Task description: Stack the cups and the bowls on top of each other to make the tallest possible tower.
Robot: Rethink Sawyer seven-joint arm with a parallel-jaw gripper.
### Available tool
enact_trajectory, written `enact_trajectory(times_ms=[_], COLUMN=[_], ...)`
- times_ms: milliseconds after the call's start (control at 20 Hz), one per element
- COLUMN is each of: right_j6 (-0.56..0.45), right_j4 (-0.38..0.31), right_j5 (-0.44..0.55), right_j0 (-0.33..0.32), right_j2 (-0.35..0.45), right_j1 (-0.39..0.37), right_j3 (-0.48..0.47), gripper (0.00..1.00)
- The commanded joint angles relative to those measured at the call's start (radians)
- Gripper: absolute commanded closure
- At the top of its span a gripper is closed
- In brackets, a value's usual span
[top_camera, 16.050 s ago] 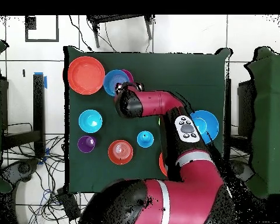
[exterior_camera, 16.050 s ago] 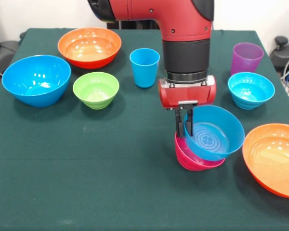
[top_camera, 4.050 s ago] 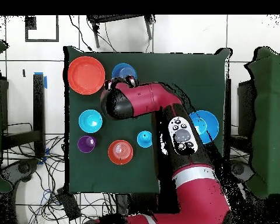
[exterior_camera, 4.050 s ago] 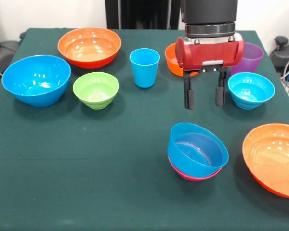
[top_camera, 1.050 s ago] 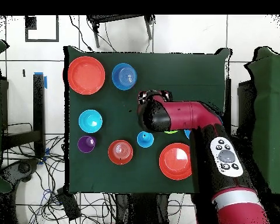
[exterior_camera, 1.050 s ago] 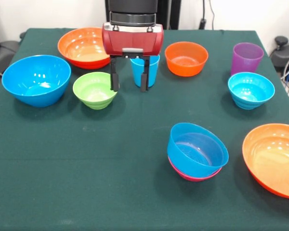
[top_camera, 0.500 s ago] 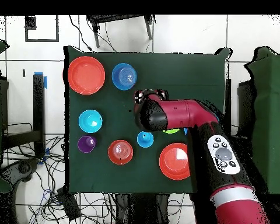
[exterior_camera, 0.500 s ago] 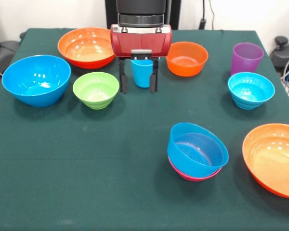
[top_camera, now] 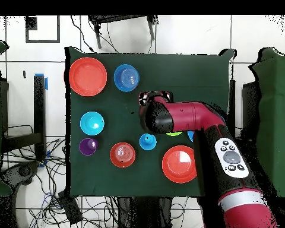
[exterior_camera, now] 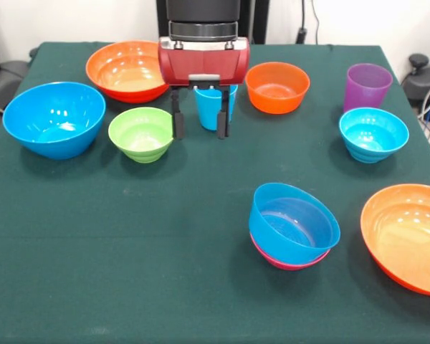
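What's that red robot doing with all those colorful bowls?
It is building a tower. A blue bowl already sits in a pink bowl at the front of the table. Now the open pincer hangs at the light blue cup, holding nothing. The other bowls and the purple cup wait around the table.

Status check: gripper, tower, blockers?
Gripper open, hanging in front of light blue cup. Tower: blue bowl nested in pink. Green bowl close beside gripper.

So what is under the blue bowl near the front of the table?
A pink bowl sits under the blue bowl; only its rim and lower edge show. The blue bowl covers its inside, so anything in there cannot be seen.
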Motion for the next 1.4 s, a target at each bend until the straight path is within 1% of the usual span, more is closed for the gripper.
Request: enact_trajectory(times_ms=[50, 200, 300, 450, 600, 950, 1150, 1400], right_j6=[-0.151, -0.157, -0.168, -0.205, -0.237, -0.216, -0.2, -0.168], right_j4=[-0.117, -0.128, -0.134, -0.141, -0.148, -0.192, -0.216, -0.244], right_j5=[0.078, 0.08, 0.09, 0.125, 0.151, 0.143, 0.109, 0.078], right_j0=[-0.013, -0.021, -0.034, -0.063, -0.088, -0.091, -0.104, -0.085], right_j2=[0.058, 0.066, 0.074, 0.094, 0.119, 0.138, 0.15, 0.143], right_j1=[0.05, 0.057, 0.049, 0.03, 0.042, 0.076, 0.119, 0.154], right_j3=[0.028, 0.02, 0.021, 0.024, 0.007, -0.013, -0.027, -0.052], gripper=[0.0, 0.0, 0.0, 0.0, 0.0, 0.0, 0.0, 0.0])
